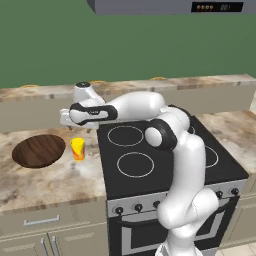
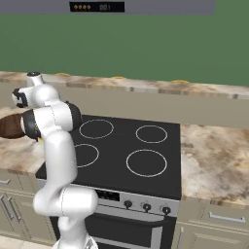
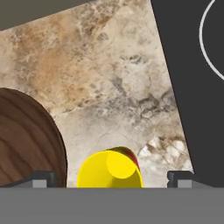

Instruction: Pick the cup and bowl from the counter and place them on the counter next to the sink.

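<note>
- Counter (image 1: pixel 55 182) — marbled beige stone to the left of the stove (image 1: pixel 150 160); carries both items of the task.
- Cup (image 1: pixel 77 149) — small yellow tumbler with red-orange marks, upright on the counter, just left of the stove's edge and just right of the bowl, not touching it. In the hand view it sits low in the picture, its open mouth facing up (image 3: pixel 110 170). Judged light, rigid, smooth-sided and easy to tip; a hold across the side walls, below the rim, looks soundest.
- Bowl (image 1: pixel 39 150) — wide, shallow, dark wood grain, on the counter left of the cup. Judged stiff and heavier than the cup, too broad to span; the rim is the likely place to pinch it.
- Gripper (image 3: pixel 111 178) — fingers spread wide, holding nothing; the two tips stand either side of the cup in the hand view, above it and not touching. In the left base view the hand (image 1: pixel 70 117) hangs over the counter just behind the cup.
- Backsplash ledge (image 1: pixel 45 92) — far edge of the counter, against the green wall.
</note>
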Controlling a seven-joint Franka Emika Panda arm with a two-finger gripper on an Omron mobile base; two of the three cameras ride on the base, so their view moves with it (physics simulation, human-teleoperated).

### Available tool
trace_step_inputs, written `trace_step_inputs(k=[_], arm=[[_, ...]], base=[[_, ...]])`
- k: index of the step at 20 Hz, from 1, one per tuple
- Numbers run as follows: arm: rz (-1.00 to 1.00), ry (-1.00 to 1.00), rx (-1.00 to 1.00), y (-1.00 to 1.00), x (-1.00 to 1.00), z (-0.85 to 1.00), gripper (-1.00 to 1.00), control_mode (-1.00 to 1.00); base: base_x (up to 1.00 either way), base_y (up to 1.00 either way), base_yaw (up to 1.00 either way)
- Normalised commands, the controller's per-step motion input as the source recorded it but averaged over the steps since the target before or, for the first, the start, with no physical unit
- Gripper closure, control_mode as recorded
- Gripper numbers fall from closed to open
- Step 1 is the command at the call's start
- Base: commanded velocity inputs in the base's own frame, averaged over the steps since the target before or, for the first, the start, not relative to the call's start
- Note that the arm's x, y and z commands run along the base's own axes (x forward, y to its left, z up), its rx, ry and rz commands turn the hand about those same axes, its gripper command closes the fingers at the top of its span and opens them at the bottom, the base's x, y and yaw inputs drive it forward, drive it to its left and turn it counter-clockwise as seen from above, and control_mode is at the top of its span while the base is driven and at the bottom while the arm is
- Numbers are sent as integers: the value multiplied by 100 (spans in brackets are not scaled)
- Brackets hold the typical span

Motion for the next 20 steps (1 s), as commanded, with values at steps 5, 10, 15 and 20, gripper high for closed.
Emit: trace_step_inputs(k=[5, 10, 15, 20], arm=[[0, 2, 0, 0, 0, -21, -100, -100], [0, 0, 0, 0, 0, -26, -100, -100], [0, 0, 0, 0, 0, -30, -100, -100], [0, 0, 0, -3, 0, -17, -100, -100]], base=[[0, 0, 0], [0, 0, 0], [0, 0, 0], [0, 0, 0]])
